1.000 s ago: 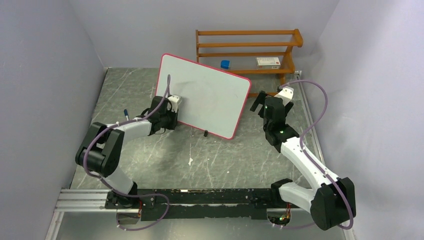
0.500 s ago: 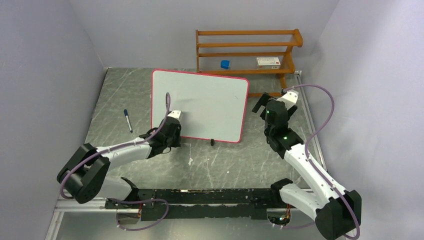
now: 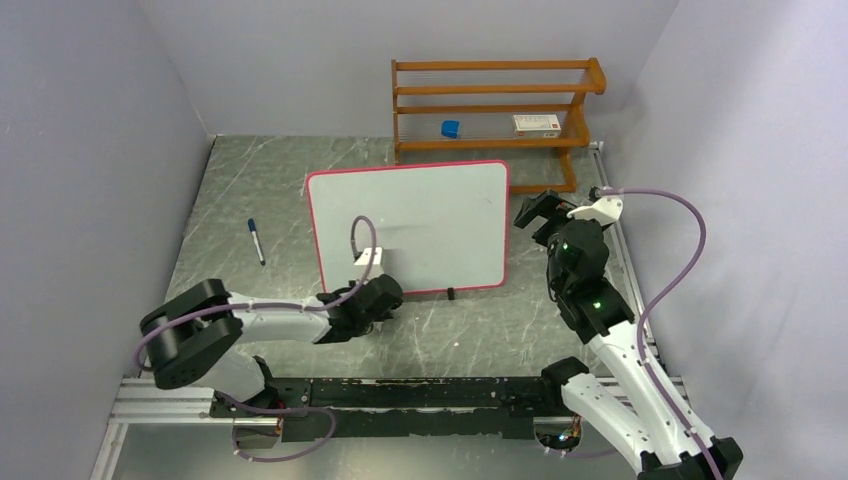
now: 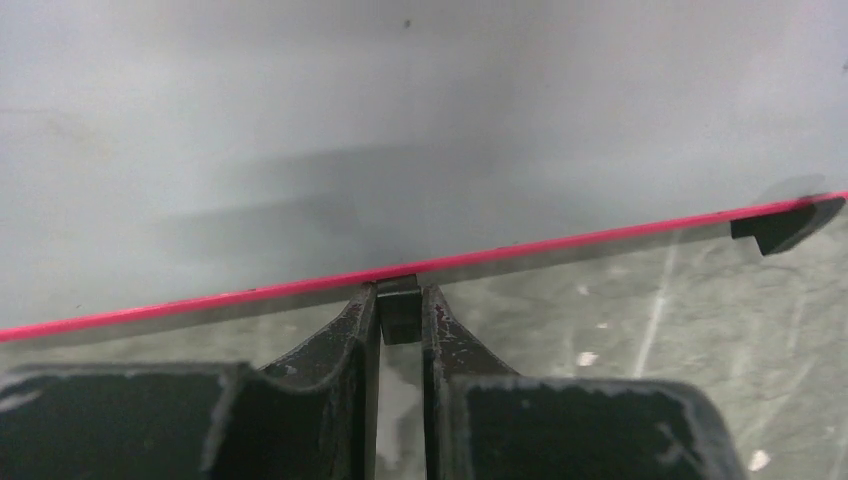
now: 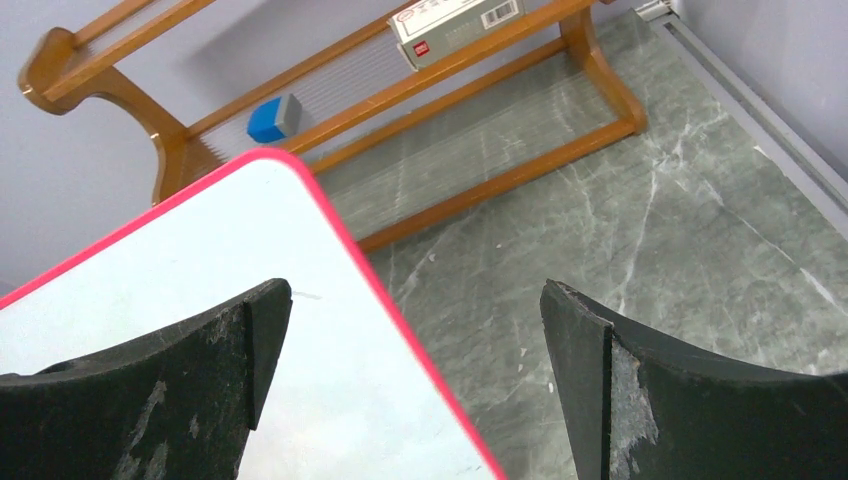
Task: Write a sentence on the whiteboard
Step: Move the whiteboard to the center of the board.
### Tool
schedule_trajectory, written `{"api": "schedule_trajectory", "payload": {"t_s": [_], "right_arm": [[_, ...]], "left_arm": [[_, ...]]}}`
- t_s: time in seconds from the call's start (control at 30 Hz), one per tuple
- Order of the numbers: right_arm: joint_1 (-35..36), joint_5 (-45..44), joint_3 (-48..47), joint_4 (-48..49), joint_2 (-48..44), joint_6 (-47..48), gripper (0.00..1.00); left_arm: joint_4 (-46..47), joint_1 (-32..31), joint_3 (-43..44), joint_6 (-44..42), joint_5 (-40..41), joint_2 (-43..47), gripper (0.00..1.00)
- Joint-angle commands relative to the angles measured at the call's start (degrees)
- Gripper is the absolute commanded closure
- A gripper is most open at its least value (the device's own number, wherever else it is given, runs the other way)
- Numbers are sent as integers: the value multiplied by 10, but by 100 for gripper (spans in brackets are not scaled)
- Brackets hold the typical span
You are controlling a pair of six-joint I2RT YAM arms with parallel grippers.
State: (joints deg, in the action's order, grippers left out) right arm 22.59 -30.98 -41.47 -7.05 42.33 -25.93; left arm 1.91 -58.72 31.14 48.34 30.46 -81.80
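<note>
My left gripper [image 4: 400,300] has its jaws narrowed onto a small black foot under the near rim of the whiteboard [image 4: 400,130]. The flat, glossy white face runs away beyond them, and the thin pink edge passes to either side. My right gripper [image 5: 415,295] stands spread wide, with the board's rounded corner showing between its jaws. Bare grey marbled table [image 5: 650,230] lies past the outer finger, and a slatted wooden rack [image 5: 450,90] stands further ahead.
</note>
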Motion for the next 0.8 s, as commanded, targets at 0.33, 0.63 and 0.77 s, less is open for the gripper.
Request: {"api": "schedule_trajectory", "payload": {"t_s": [0.33,0.63,0.77], "right_arm": [[4,38,-2,-4,-29,12,0],[4,54,5,8,-25,20,0],[4,58,3,6,-22,21,0]], "left_arm": [[-146,-139,158,239,101,-133,95],[-204,-170,173,267,110,-101,60],[-220,-185,178,261,106,-75,46]]}}
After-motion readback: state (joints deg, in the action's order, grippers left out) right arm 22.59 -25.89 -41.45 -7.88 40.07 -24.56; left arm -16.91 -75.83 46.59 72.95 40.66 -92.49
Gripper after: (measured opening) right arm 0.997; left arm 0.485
